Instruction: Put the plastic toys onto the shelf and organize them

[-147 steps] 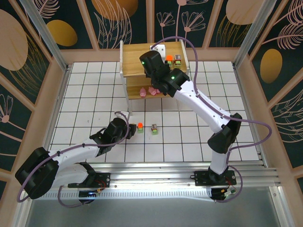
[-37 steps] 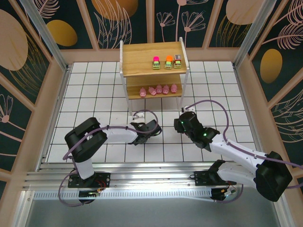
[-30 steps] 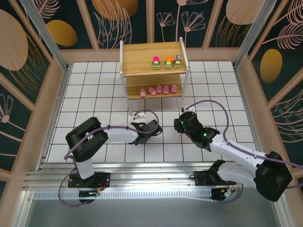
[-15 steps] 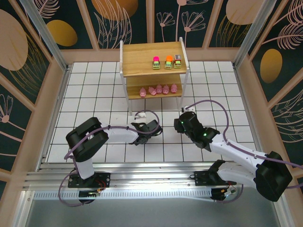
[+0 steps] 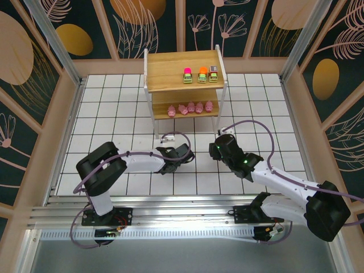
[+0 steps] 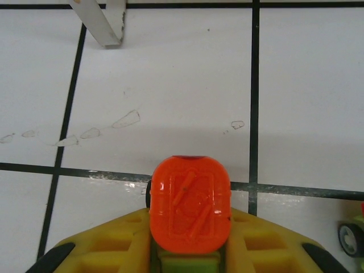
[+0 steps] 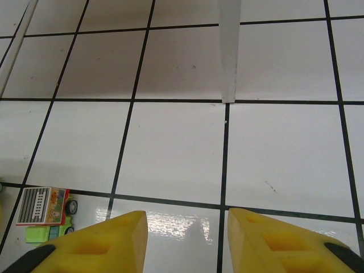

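Plastic toys are mostly home already. From the top external camera, the small two-tier light wooden shelf with white legs (image 5: 170, 65) carries three green blocky toys (image 5: 200, 75) in a row on its upper board and five pale pink pig-like figures (image 5: 190, 107) along the lower one. Seconds back the right arm was up at the shelf. Now the right gripper (image 5: 218, 149) is down over the white gridded table (image 5: 102, 114), with the left gripper (image 5: 185, 154) near it, well short of the shelf. Whatever toys remain on the table are hidden under the wrists here.

Left wrist camera: the yellow fingers (image 6: 108, 244) have just closed on the orange-topped green blocky toy (image 6: 189, 205), which sits on the table between them (a second ago the jaws stood wider). I judge the grasp made, with the lift to the upper board next. A small wheel (image 6: 348, 239) of a neighbouring toy is cut off at the right edge.

Right wrist camera: its yellow fingers (image 7: 102, 239) stand apart with bare tile between, gripping nothing. The grey-brown-topped green toy (image 7: 45, 213) lies just beside the left-hand finger, and a white shelf leg (image 7: 229, 51) stands ahead.
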Controlling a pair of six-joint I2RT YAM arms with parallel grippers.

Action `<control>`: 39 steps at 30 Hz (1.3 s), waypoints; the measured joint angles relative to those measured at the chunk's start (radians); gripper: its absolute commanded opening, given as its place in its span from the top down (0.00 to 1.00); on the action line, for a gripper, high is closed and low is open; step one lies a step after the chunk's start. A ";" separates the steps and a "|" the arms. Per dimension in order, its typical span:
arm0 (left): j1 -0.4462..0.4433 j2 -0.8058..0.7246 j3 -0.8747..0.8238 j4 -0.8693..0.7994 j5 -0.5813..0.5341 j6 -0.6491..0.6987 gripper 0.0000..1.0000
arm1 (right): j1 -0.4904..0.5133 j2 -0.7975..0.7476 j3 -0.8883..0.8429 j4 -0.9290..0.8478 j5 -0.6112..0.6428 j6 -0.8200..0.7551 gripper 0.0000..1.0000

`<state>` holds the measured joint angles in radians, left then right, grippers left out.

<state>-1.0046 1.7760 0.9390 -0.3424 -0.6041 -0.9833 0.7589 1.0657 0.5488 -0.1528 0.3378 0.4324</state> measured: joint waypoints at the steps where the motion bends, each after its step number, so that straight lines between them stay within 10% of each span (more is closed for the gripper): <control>1: -0.002 -0.011 0.000 -0.008 -0.001 0.000 0.79 | 0.000 0.000 0.000 0.000 0.000 0.000 0.58; 39: -0.087 -0.172 0.737 -0.423 -0.272 0.215 0.74 | 0.000 -0.001 0.000 0.000 0.000 -0.003 0.59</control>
<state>-1.0916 1.6035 1.6760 -0.7650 -0.8757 -0.7681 0.7586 1.0649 0.5488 -0.1528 0.3378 0.4294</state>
